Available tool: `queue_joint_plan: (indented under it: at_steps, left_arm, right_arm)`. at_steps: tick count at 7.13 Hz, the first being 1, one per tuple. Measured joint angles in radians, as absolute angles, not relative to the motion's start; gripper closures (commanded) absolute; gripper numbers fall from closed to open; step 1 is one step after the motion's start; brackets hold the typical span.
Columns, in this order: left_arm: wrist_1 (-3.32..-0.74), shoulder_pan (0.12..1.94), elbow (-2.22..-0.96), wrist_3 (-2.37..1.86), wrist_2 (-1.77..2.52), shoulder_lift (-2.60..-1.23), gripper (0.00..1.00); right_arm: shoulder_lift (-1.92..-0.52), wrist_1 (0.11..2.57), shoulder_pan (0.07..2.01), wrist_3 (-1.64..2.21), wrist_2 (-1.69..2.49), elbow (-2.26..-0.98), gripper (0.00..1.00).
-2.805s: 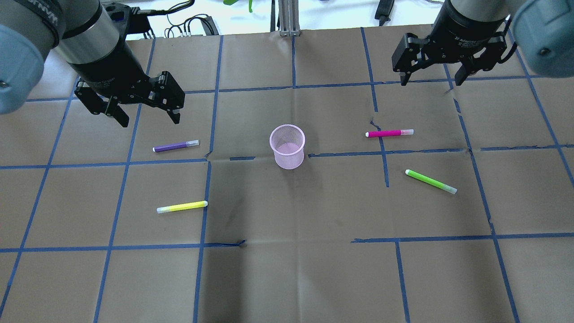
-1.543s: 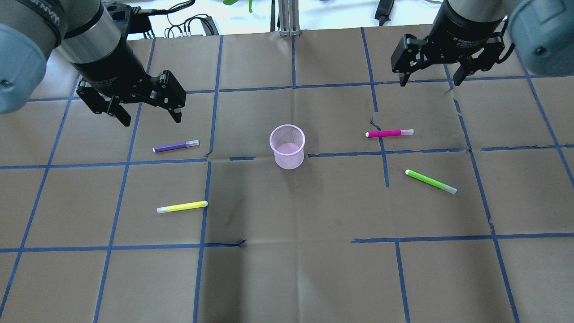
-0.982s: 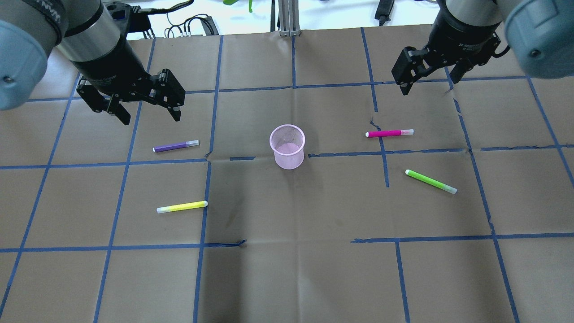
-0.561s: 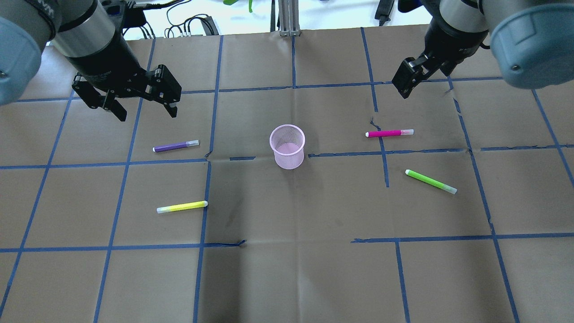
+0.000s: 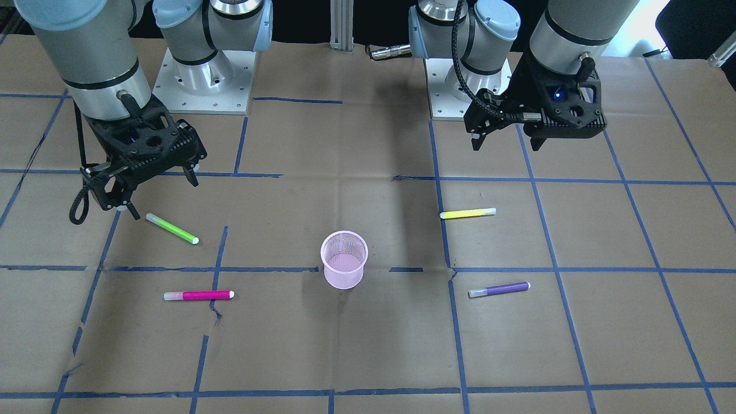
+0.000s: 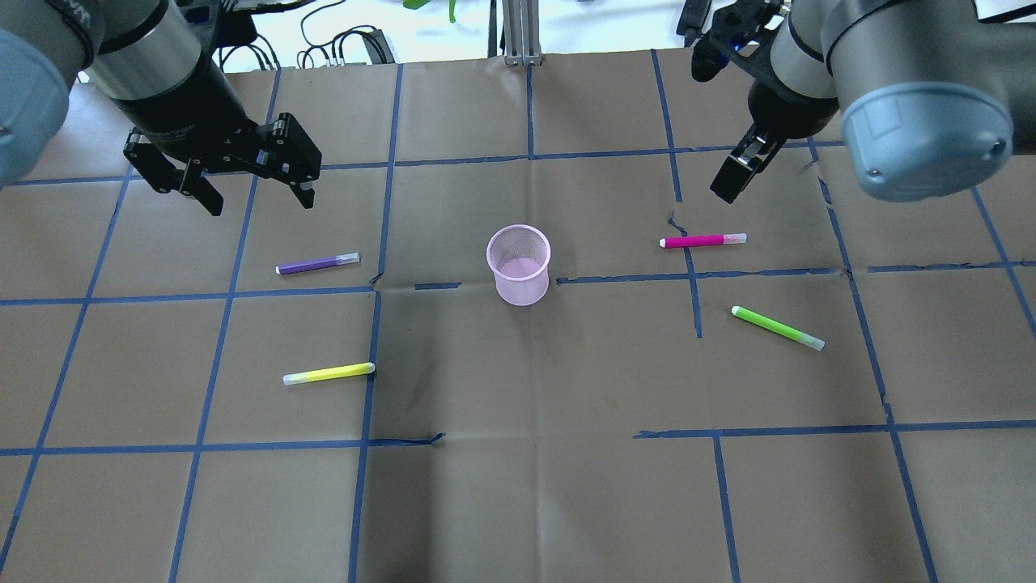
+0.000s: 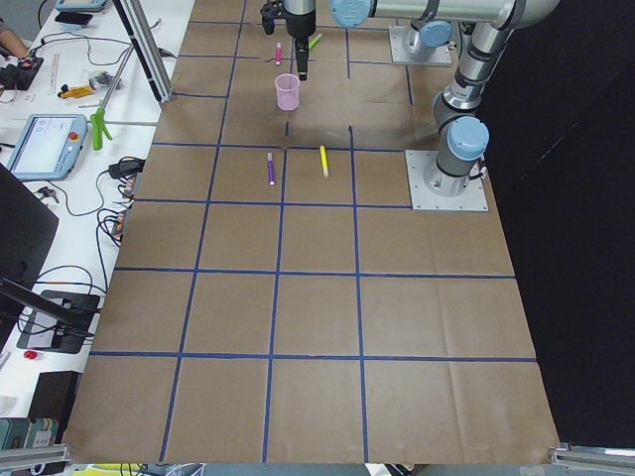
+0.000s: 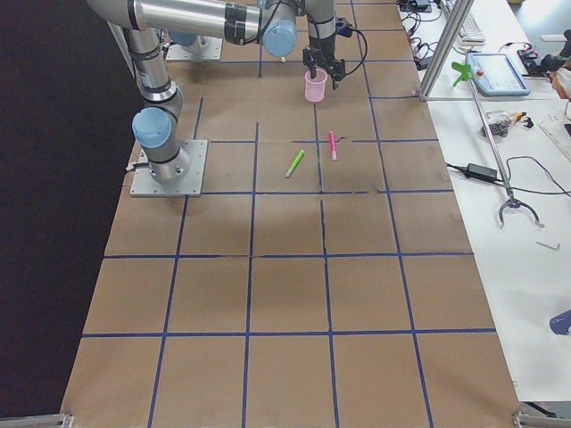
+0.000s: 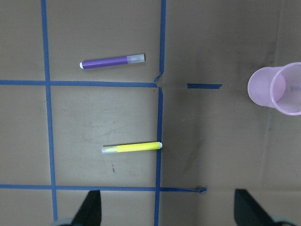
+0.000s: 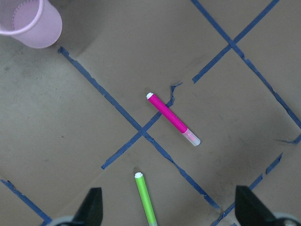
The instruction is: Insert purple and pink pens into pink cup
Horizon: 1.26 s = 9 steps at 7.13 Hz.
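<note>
Both hands empty, jaws spread wide, ready to drop on pens. Left gripper (image 6: 255, 194) hangs near purple pen (image 6: 316, 264). Right gripper (image 5: 164, 198) hangs near pink pen (image 6: 702, 240). Both pens lie flat. Pink cup (image 6: 519, 263) stands between them, looks empty. Overhead view shows only one right finger; other one hidden.

I run this robotics lab remotely: paper-covered table (image 7: 317, 307) gridded in blue tape (image 6: 529, 105), teach pendant (image 7: 48, 146) and cables (image 8: 500, 174) beyond its far edge.

The table (image 6: 518, 502) bears an upright pink cup (image 6: 519, 267), with purple pen (image 6: 316, 264), yellow pen (image 6: 328, 373), pink pen (image 6: 701, 240) and green pen (image 6: 777, 327) lying flat.
</note>
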<state>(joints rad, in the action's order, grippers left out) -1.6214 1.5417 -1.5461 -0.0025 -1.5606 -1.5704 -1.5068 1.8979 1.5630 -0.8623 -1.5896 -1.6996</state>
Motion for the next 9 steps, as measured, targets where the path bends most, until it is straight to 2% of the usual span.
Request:
queue_joint_plan:
  at_steps: [4,9]
  left_arm:
    - [-1.581,1.44,-1.539,0.112,-1.555,-1.611,0.0]
    - [-1.563,1.423,-1.445,0.41,-1.562,-1.739,0.0]
  right_arm:
    - [-1.47,1.921,1.538,-1.211,-1.59,-1.764,0.0]
    - [-1.283,2.074,1.525,-1.398,-1.561,-1.763,0.0]
